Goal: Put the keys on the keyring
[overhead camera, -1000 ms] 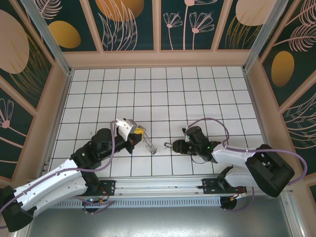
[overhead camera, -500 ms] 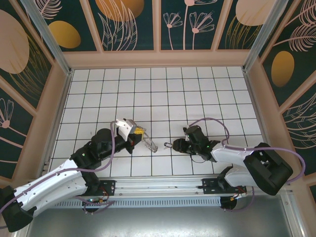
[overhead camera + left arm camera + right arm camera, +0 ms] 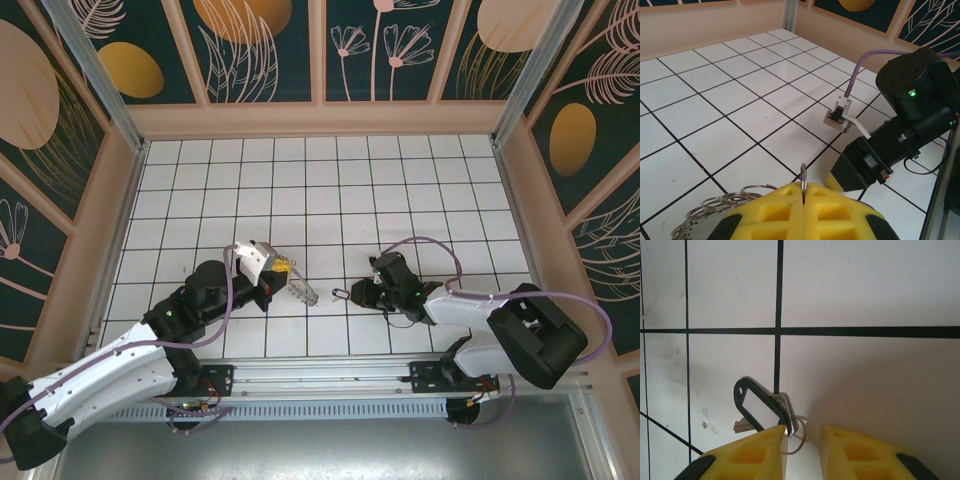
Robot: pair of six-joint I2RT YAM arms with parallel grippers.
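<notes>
Since the earlier frame the right arm's elbow swings left and its forearm edges toward the far side, while the left arm holds position. The right gripper (image 3: 803, 429) is narrowly spread, and the small loop of the keys (image 3: 757, 407) lies in the gap on the tile, left of centre. The left gripper (image 3: 804, 187) is pressed together on the keyring (image 3: 803, 172), just left of the keys. Risk: closing off-centre may skid the keys along the floor or miss the thin loop, and the keyring may pivot in its edge pinch. The right forearm lies low, reaching left. The left arm reaches toward the far right.
</notes>
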